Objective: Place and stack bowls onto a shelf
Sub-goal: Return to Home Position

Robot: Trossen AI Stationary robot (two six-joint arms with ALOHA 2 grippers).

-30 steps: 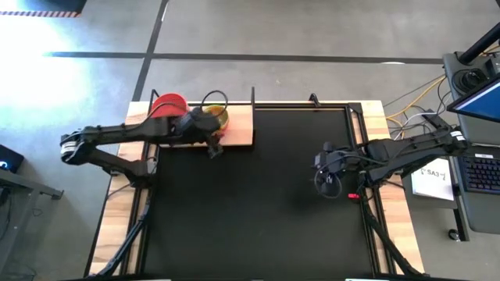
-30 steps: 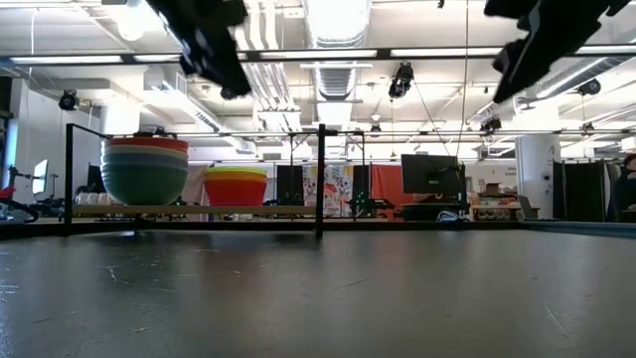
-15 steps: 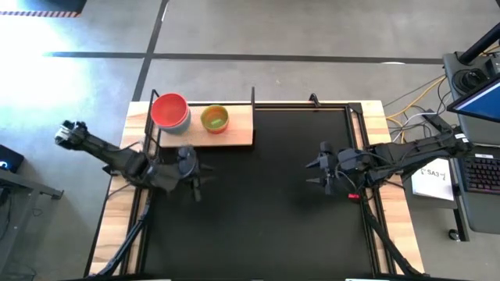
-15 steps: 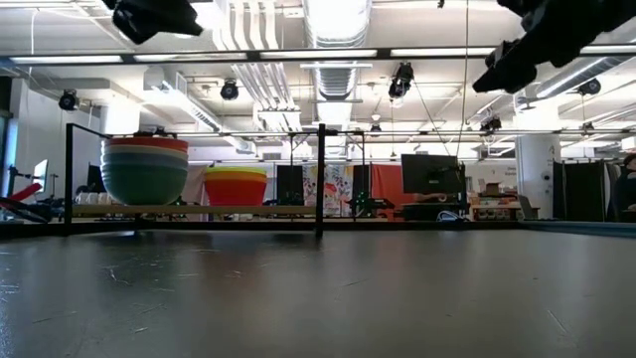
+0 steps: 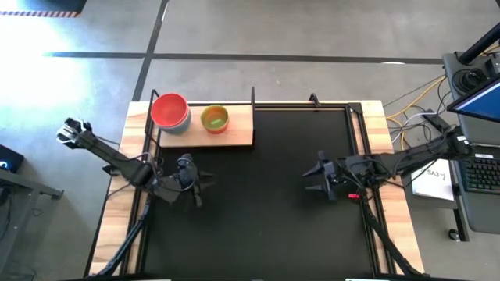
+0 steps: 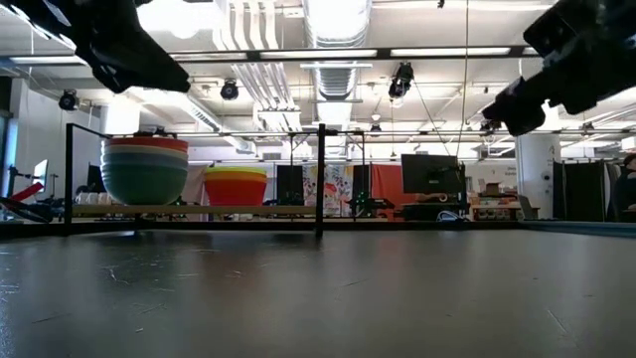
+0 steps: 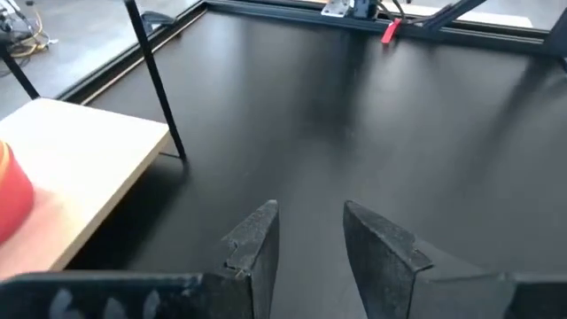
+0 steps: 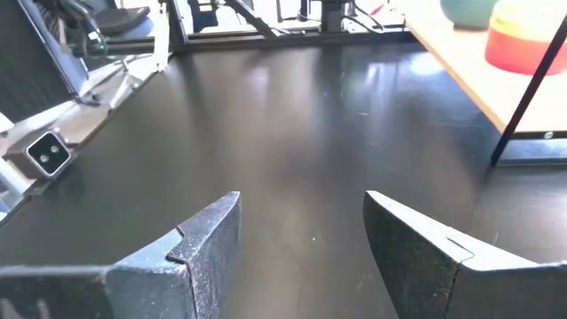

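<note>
You had your left claw (image 5: 195, 181) hanging over the table (image 5: 258, 234) at about 9 o'clock, just inside the table's left edge, with its fingers (image 7: 252, 248) spread a little and nothing between them; its wrist camera showed only bare black tabletop in the gap. Your right claw (image 5: 312, 176) sat across from it at about 3 o'clock, fingers spread wider and likewise holding nothing, and the two claws pointed toward each other with a broad stretch of table between them. The shelf (image 5: 234, 134) stood at about 11 o'clock on the table, against the far edge, just beyond your left claw and well apart from your right one. On its wooden board you had two stacks of bowls side by side. The larger stack (image 5: 169, 111) stood at the shelf's left end, red on top with a blue-grey rim showing under it from above; from table height it showed a teal bowl at the bottom and pale bands below the red one. The smaller stack (image 5: 214, 118) stood just beside it toward 3 o'clock, green inside from above, yellow over red from the side, and the two stacks looked near but not touching. The right end of the board was bare wood, next to a black post (image 5: 253, 97) at the shelf's far right corner
</note>
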